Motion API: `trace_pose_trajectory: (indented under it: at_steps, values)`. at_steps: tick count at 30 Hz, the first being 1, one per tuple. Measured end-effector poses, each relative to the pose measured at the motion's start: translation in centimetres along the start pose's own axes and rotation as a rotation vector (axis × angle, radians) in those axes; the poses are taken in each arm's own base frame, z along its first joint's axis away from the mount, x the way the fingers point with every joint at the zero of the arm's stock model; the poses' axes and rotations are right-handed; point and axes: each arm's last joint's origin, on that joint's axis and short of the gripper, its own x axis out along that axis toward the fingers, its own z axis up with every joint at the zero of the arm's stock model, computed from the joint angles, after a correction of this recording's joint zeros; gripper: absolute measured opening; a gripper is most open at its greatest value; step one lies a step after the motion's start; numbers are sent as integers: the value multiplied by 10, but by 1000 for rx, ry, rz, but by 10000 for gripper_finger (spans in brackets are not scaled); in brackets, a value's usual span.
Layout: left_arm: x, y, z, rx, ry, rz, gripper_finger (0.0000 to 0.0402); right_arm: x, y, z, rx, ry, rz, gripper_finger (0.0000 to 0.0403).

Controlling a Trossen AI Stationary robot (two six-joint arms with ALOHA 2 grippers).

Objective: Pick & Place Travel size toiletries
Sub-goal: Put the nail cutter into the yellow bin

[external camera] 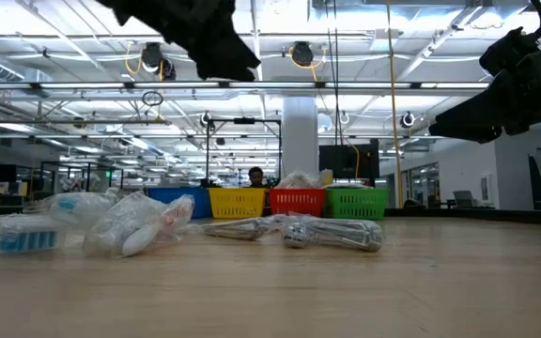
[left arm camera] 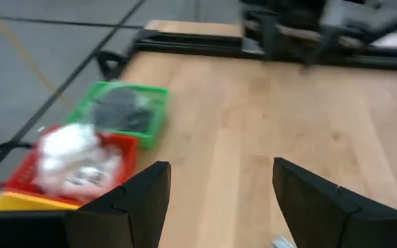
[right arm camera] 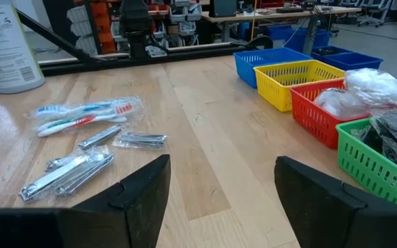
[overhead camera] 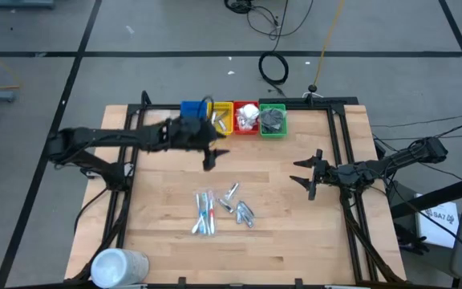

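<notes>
Clear-wrapped blue and red sticks [overhead camera: 205, 213] and short silver pieces [overhead camera: 239, 209] lie flat on the wooden table's middle; both also show in the right wrist view, the sticks [right arm camera: 81, 114] and the silver pieces [right arm camera: 81, 165]. White packets fill the red bin [overhead camera: 246, 118] and dark items fill the green bin [overhead camera: 273, 120]. My left gripper [overhead camera: 213, 157] is open and empty, raised just in front of the yellow bin [overhead camera: 221, 117]; it also shows in the left wrist view [left arm camera: 219, 200]. My right gripper [overhead camera: 301, 172] is open and empty at the table's right, pointing left, and shows in the right wrist view [right arm camera: 219, 200].
Four bins, from blue [overhead camera: 191, 108] through yellow and red to green, stand in a row at the table's far edge. A large white cylinder [overhead camera: 119, 266] stands at the near left corner. Black frame rails [overhead camera: 347, 160] run along both sides of the table.
</notes>
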Motion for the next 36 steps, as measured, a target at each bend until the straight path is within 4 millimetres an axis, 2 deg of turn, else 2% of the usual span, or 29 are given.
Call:
trace_pose_trajectory:
  at_steps: [4, 7, 11, 20, 23, 27, 33, 36]
  values:
    - [-8, -13, -31, 3, -91, -29, 251, 0, 0, 0, 0, 0, 0, 247]
    - [-19, -17, -56, -18, -180, -69, 251, 0, 0, 0, 15, 1, 6, 247]
    - [-37, -21, -80, -26, -288, -175, 251, 0, 0, 0, 18, 2, 9, 247]
    - [-73, -26, -107, -25, -356, -233, 251, 8, 9, 6, 53, -38, 104, 247]
    - [-78, -25, -111, -25, -370, -230, 251, 15, 14, -2, 31, 50, 133, 247]
    - [-79, -25, -111, -17, -378, -228, 251, 33, 33, 13, 5, 130, 164, 247]
    - [-78, -25, -111, -17, -371, -227, 251, 75, 78, 28, -63, 253, 193, 247]
    - [-78, -25, -111, -17, -373, -227, 251, 96, 100, 26, -106, 317, 200, 247]
